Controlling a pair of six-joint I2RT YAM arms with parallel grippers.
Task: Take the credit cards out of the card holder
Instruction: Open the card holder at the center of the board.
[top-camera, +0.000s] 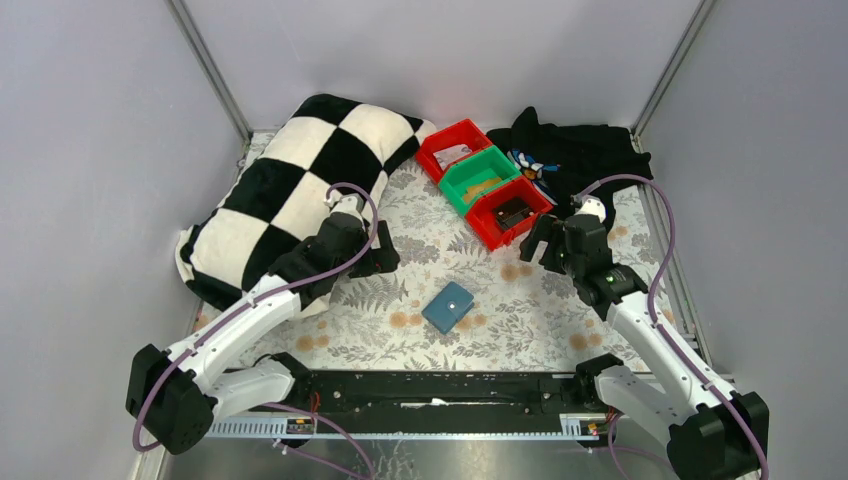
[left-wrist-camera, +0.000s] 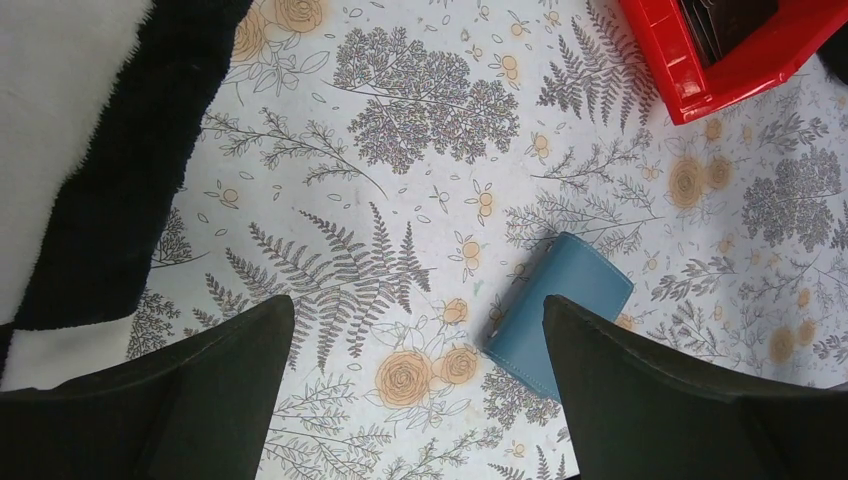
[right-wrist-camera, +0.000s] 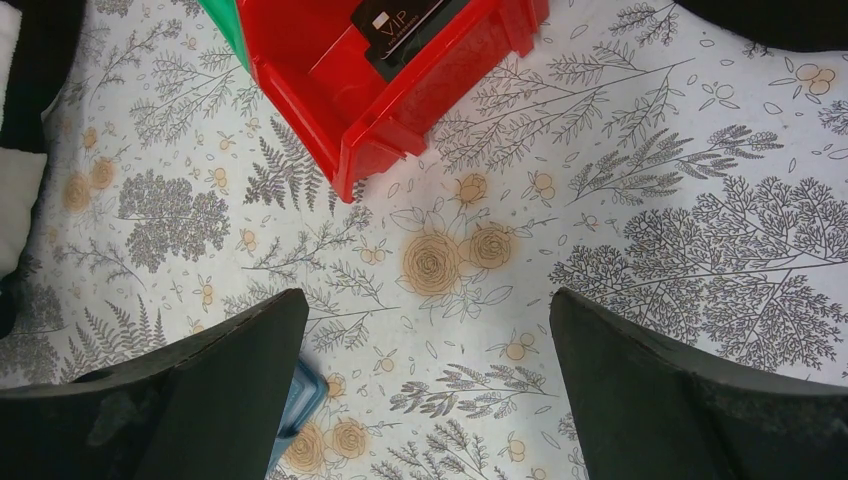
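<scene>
Tagger: Floral-print tablecloth (top-camera: 520, 320) under everything, grey walls behind. Left gripper (top-camera: 385, 260) spread wide, empty, hovering toward the left edge, just beside checkered pillow (top-camera: 290, 190). Right gripper (top-camera: 540, 240) likewise spread, empty, toward the right edge, just in front of the nearest red bin (top-camera: 510, 212).

Checker: Card holder?

Tagger: Card holder (top-camera: 443, 311) flat on cloth, mid-table toward the near edge, between both grippers, touching neither. Folded shut, snap dot (top-camera: 452, 305) up. Credit cards hidden inside, none showing.

Checker: Handling?

Tagger: Probably light, soft-skinned, prone to sliding on cloth if pushed. Best pinned on one panel, flap lifted at the free edge by the other gripper. Cards likely thin, stiff, slick; pinch by an exposed edge once open.
</scene>
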